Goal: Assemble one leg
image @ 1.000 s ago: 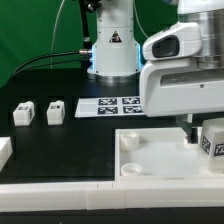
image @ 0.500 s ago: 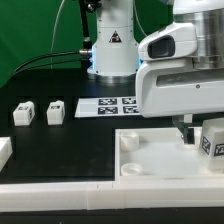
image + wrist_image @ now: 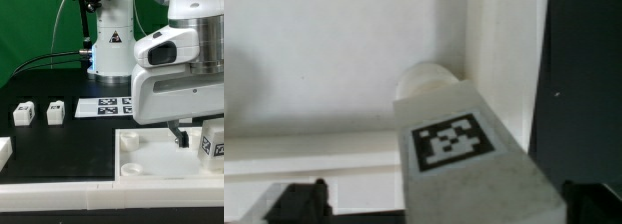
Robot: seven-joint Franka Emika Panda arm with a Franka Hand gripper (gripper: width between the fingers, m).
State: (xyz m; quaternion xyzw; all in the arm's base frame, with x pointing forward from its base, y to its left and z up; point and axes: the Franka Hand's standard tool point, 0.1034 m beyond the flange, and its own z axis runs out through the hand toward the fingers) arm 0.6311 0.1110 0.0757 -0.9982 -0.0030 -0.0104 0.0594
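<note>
Drifted toward the exterior view's left, the gripper (image 3: 441, 200) hangs wide open astride the chunky white tagged leg (image 3: 212, 141) standing on the smooth white panel (image 3: 150, 162), both dark fingertips (image 3: 295, 198) showing in the wrist view.

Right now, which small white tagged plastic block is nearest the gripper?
The leg at the large white panel, right by the gripper; the other blocks sit far off on the black table.
</note>
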